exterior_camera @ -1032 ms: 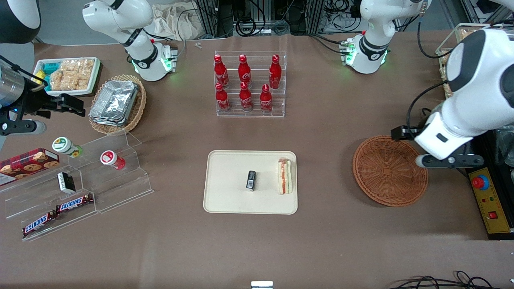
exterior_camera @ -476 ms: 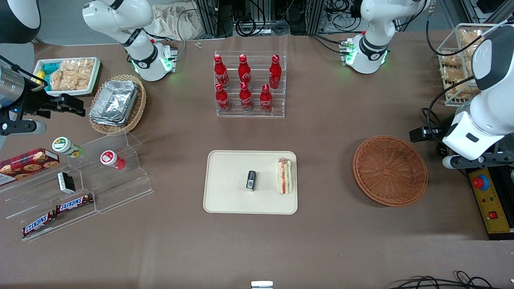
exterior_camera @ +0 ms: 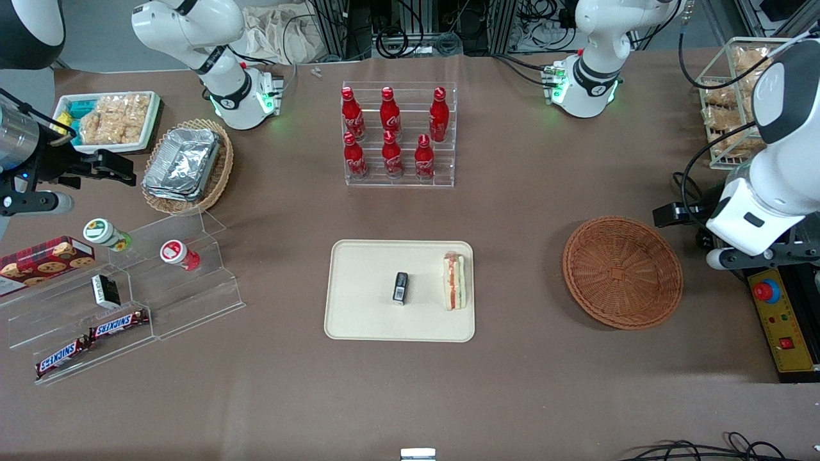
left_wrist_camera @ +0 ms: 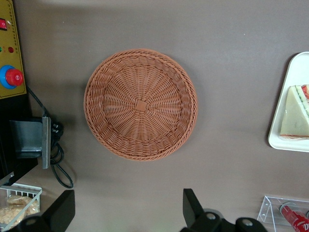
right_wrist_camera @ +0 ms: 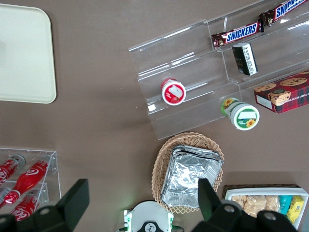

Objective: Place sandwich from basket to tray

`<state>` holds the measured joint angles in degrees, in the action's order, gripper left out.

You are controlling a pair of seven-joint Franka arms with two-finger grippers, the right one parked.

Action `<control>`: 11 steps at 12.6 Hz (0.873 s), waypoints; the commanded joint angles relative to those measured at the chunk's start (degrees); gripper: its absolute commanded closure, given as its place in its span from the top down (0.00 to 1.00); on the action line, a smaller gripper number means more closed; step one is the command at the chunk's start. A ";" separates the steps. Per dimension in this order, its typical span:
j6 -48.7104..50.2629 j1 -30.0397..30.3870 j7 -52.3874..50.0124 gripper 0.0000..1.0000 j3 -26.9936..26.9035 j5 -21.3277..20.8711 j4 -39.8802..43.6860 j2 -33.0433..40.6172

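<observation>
The tray lies near the table's middle, with a small black item on it. The sandwich lies flat on the tray, at its edge toward the working arm's end. The basket sits well apart from the tray, toward that same end, with nothing in it. The gripper hangs high above the table just beside the basket, fingers spread wide and holding nothing.
</observation>
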<state>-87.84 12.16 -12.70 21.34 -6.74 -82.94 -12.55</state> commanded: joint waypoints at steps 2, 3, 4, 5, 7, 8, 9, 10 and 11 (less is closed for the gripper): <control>0.48 0.76 -0.13 1.00 0.37 0.67 0.23 1.12; 0.47 0.15 0.04 1.00 -0.59 0.85 0.41 1.12; 0.39 -1.42 0.13 1.00 -3.12 1.20 0.49 1.12; 0.47 -4.66 0.13 1.00 -6.28 1.20 0.50 1.12; 0.47 -10.73 0.57 1.00 -14.18 4.08 0.58 1.38; 0.39 -13.28 1.44 1.00 -17.27 4.62 0.58 1.47; 0.39 -15.05 1.80 1.00 -19.39 4.80 0.58 1.47; 0.47 -14.89 1.80 1.00 -19.67 4.98 0.58 1.47; 0.39 -14.97 1.80 1.00 -19.67 4.89 0.58 1.47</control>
